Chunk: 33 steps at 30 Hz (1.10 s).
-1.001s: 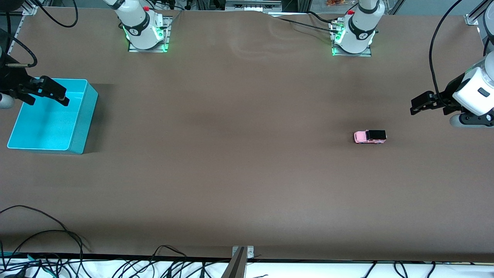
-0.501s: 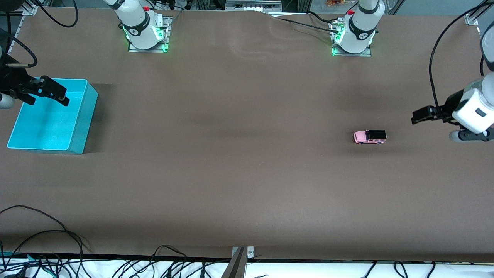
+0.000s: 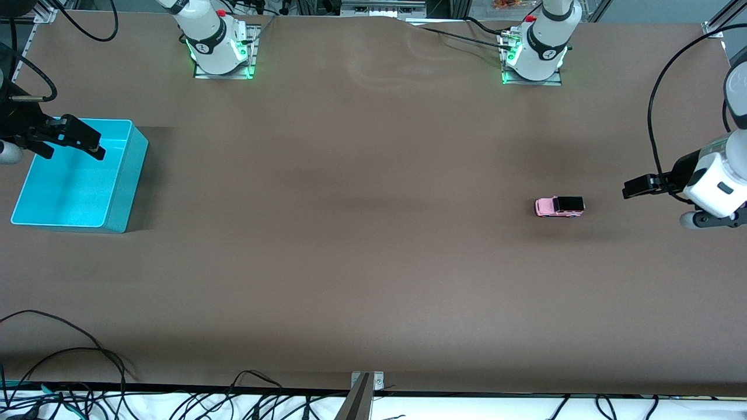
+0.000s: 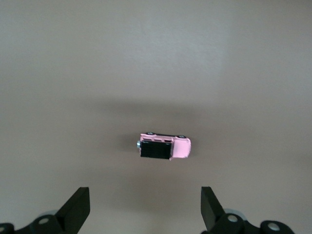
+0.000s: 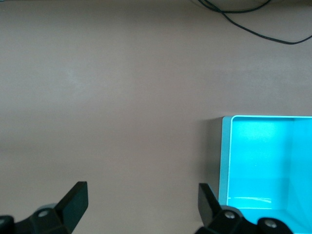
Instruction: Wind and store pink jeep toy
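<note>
The left hand [image 3: 633, 188] hangs above the table [image 3: 373, 262] at the left arm's end, its fingers [image 4: 78, 207] spread wide and grasping nothing; only the finger ends show in the left wrist view, the rest cut off at the frame edge. Just ahead of it, toward the right arm's end, the pink jeep toy [image 3: 559, 206] stands on its wheels on the bare brown table, apart from the fingers, its black roof nearer the left hand and its pink nose pointing away. In the left wrist view the pink jeep toy [image 4: 165, 147] sits between the lines of the two spread fingers. Well apart, at the right arm's end, the right hand [image 3: 87, 146] hovers over the turquoise bin [image 3: 125, 192], fingers likewise spread and empty; its wrist runs out of the front view. The right wrist view catches only a corner of the turquoise bin [image 5: 226, 161]. Loose cables [image 3: 70, 356] trail along the table edge nearest the front camera.
</note>
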Tool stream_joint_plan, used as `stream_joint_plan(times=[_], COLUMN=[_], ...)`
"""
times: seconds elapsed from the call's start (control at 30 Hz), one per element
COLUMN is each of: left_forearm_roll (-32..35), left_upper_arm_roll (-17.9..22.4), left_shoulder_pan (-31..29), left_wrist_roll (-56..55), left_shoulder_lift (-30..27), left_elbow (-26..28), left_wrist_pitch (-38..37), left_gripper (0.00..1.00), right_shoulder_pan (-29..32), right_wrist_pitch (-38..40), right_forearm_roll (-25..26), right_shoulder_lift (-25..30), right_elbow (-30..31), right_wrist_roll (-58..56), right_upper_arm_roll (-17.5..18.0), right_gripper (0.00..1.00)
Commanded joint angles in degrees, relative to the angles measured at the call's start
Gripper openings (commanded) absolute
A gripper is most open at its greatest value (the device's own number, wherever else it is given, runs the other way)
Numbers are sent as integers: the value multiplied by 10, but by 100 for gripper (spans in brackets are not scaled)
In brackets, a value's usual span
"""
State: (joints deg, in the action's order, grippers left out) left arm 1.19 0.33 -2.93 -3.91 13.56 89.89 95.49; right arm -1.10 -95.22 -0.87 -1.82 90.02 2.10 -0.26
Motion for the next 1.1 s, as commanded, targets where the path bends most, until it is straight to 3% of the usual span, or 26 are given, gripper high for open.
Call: stream_joint_plan(times=[0.0, 0.2, 0.33, 0.6, 1.07], left_forearm_roll=[32, 18, -22, -22, -15], left_upper_arm_roll=[-7, -8, -7, -6, -7], left_shoulder_pan=[6, 0, -18, -48, -45], left_wrist_roll=[-62, -114, -139, -159, -316], left_shoulder_lift=[30, 35, 25, 5, 6], left_elbow=[-6, 12, 53, 97, 133], left_wrist_pitch=[21, 39, 68, 86, 147], left_gripper=[100, 100, 100, 100, 100], right_shoulder_pan=[0, 0, 0, 0, 0], right_wrist_pitch=[9, 9, 9, 9, 6], right_forearm_roll=[3, 4, 4, 3, 3], right_shoulder_lift=[-4, -4, -4, -4, -4], right_elbow=[-13, -13, -13, -13, -13], right_wrist_roll=[1, 1, 1, 1, 2], right_upper_arm_roll=[2, 2, 2, 2, 2], right_gripper=[100, 100, 100, 100, 100])
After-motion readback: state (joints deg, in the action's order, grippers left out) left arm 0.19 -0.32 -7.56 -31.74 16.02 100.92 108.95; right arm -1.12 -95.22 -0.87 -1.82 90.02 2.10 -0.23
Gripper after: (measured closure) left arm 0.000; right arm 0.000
